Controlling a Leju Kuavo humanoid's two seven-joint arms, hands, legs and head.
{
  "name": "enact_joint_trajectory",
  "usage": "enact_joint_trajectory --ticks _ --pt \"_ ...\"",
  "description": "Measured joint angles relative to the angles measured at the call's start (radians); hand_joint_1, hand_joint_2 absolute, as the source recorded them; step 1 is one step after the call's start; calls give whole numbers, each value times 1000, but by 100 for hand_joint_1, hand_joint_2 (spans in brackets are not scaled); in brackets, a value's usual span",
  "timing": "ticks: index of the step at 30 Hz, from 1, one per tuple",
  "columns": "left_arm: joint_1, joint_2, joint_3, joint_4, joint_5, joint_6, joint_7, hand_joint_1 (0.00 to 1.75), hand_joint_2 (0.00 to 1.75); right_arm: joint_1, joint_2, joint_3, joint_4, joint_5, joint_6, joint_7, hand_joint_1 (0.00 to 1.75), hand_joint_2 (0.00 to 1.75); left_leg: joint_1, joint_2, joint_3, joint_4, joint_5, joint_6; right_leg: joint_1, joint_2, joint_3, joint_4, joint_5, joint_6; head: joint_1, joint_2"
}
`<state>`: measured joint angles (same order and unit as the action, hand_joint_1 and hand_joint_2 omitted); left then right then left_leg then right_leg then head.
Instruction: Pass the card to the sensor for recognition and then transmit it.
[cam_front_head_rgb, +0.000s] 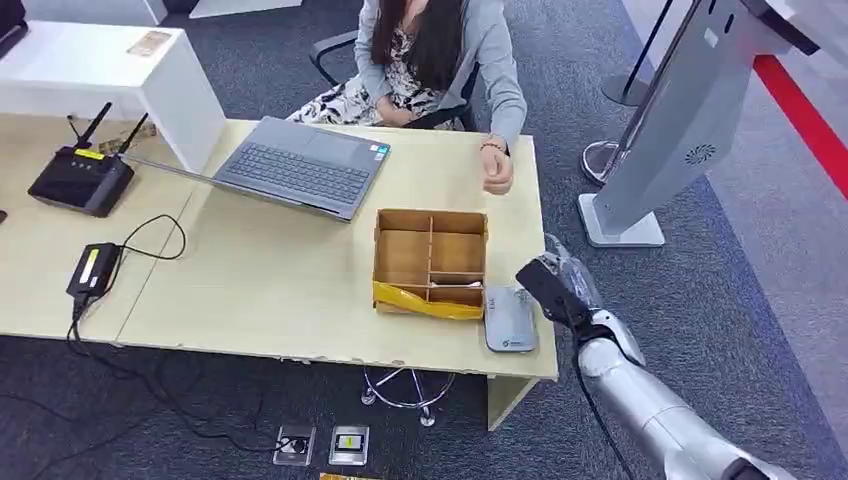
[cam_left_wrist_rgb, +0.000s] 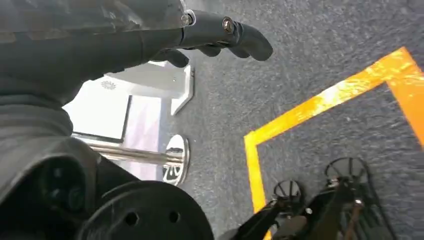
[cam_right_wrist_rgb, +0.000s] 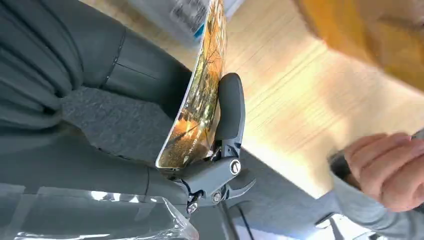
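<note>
Currently the right hand (cam_front_head_rgb: 556, 288) pinches the card (cam_right_wrist_rgb: 197, 100) just beside the sensor (cam_front_head_rgb: 510, 319); the bowed card may slip, since the pinch is narrow.

The head view looks forward and down from high on the robot onto the worktop (cam_front_head_rgb: 280, 290) and a seated person (cam_front_head_rgb: 430, 60) at its far side. The right wrist view sits close behind the right hand (cam_right_wrist_rgb: 150, 130) — sharing the worktop's edge and the person's hand (cam_right_wrist_rgb: 385, 170). The left wrist view, behind the left hand (cam_left_wrist_rgb: 150, 35), faces the carpet floor (cam_left_wrist_rgb: 310, 60) — sharing the white kiosk (cam_left_wrist_rgb: 145, 80).
</note>
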<state>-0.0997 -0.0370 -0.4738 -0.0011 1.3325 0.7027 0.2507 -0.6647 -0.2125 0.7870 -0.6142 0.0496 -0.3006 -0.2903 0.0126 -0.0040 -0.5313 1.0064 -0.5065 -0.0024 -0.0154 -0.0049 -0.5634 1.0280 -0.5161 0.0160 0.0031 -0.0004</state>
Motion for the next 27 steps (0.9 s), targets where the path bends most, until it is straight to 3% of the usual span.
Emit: enact_joint_trajectory --ticks 14,27 --pt "-11 -1 53 0 -50 0 -13 0 0 -4 0 -6 145 -36 -16 -6 175 175 0 0 0 0 0 0 0 0 0 0 0 0 0 0" --pt "-15 0 95 0 -56 0 -38 0 0 36 -4 -19 183 -71 -38 -36 175 175 0 1 1 0 0 0 0 2 0 0 0 0 0 0"
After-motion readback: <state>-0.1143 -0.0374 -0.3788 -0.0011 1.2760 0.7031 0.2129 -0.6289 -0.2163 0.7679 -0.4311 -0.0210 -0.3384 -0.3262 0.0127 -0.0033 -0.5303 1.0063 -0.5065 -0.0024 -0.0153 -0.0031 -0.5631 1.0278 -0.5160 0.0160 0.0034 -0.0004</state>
